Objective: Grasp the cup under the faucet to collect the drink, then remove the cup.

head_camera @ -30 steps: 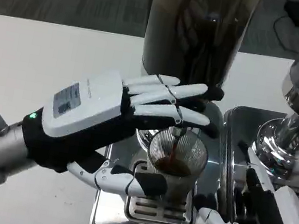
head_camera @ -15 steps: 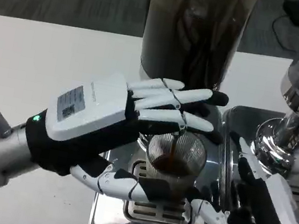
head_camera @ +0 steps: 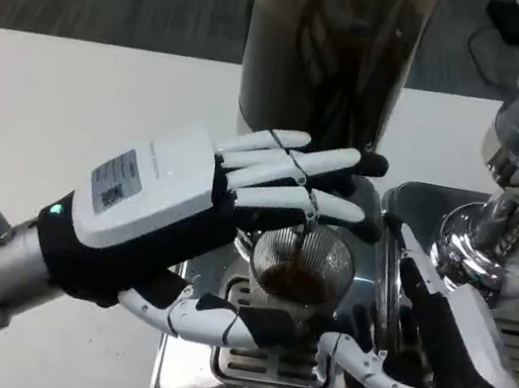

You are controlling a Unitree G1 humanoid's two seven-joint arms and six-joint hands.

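We see even, bright overhead light, glare on the chrome dispenser base [head_camera: 476, 247], soft shadows, slightly blurred edges.

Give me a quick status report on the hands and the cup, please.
Left hand around the cup, fingers over its rim. Right hand beside it, open. Cup under the faucet, dark drink pouring in.

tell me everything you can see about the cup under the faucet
The cup is clear ribbed glass, upright on the slotted metal drip tray under the dark drink dispenser. It is partly filled with dark brown liquid, and a thin stream is falling into it. The left hand arches over it, fingers above the rim and thumb low at its front. The right hand reaches in from its right side; actual contact is unclear.
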